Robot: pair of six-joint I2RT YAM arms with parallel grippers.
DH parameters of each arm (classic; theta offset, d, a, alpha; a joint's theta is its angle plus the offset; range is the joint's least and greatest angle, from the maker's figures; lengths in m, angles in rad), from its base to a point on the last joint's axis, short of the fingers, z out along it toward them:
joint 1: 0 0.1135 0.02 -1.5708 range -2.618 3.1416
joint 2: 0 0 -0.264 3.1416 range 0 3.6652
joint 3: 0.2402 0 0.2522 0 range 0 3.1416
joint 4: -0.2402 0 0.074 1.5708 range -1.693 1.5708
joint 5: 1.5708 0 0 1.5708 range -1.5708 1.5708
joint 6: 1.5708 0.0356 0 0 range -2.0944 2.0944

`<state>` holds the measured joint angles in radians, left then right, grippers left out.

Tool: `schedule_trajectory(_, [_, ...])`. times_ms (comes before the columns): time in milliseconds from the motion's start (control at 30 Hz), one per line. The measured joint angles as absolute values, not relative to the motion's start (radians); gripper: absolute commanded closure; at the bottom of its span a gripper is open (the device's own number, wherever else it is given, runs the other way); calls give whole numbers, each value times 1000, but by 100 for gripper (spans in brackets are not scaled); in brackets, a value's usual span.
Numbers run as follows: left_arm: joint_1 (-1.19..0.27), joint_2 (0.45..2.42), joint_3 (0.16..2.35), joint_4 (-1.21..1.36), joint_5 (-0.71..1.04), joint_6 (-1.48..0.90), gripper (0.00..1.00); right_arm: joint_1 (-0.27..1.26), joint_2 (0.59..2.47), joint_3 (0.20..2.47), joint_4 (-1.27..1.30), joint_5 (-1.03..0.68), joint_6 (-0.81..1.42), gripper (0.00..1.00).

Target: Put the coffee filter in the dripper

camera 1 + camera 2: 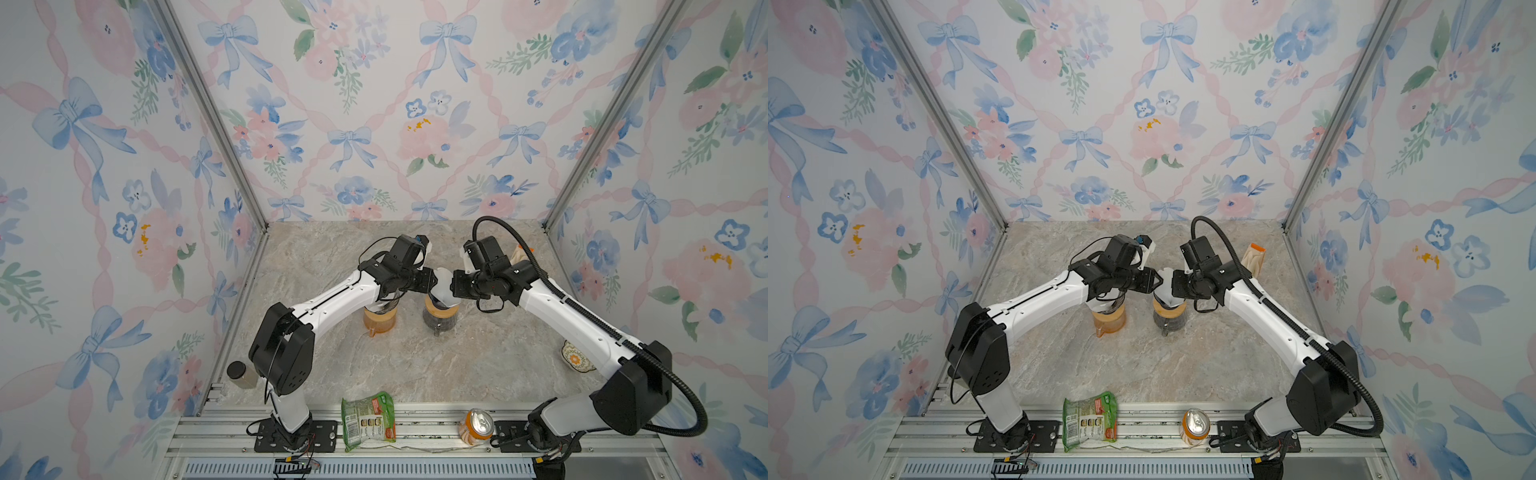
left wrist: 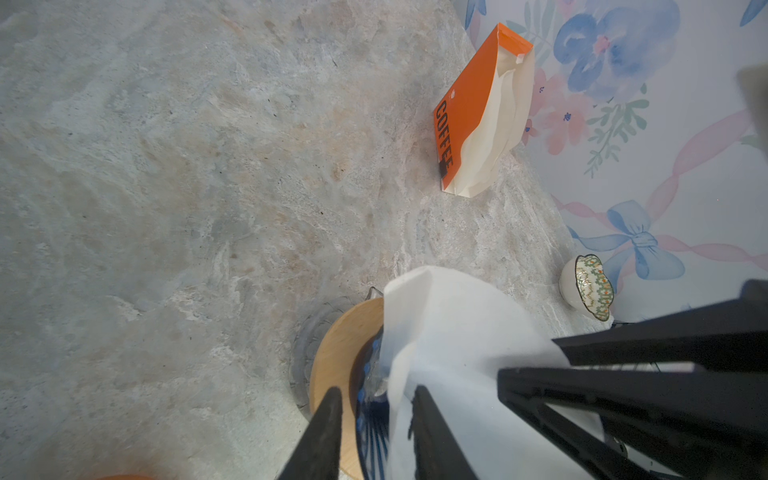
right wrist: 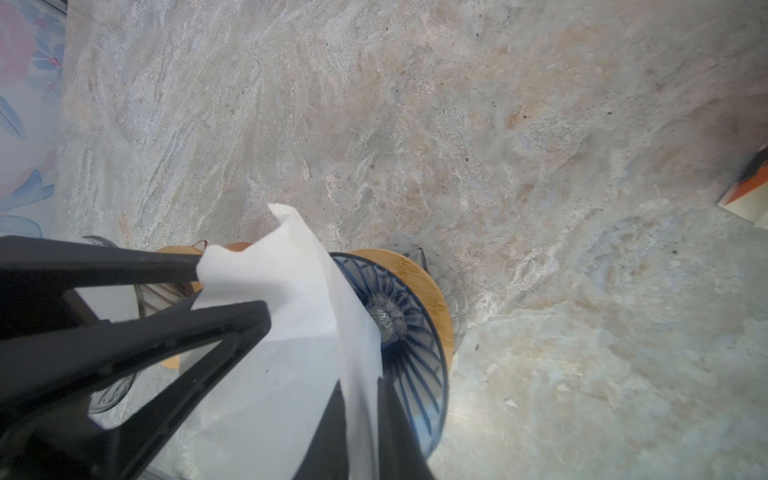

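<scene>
While white paper cone filter (image 2: 457,332) stands partway in blue ribbed glass dripper (image 3: 407,332) mid-desk (image 1: 457,365), right gripper (image 3: 359,390) eases open around its wall, jaws near-closed. Left gripper (image 2: 376,392) straddles its edge, part-open. Step: seating. Next likely needs gentle release and push down.

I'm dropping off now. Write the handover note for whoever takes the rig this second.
Left gripper: jaws apart, straddling one edge of the coffee filter, not clamped.
Right gripper: easing open around the filter's other side.
Dripper: upright on the glass server; filter held at its mouth, not seated, ribs mostly bare.
Done: filter is at the dripper.
Left: open the cone, seat it, release.
</scene>
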<state>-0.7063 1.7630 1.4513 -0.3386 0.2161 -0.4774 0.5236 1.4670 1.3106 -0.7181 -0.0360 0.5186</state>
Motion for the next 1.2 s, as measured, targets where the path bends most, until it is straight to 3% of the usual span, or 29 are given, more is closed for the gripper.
schedule_trajectory(1200, [-706,1802,1450,-347,191,-439,60,492,1534,1362,-770,-77,421,70])
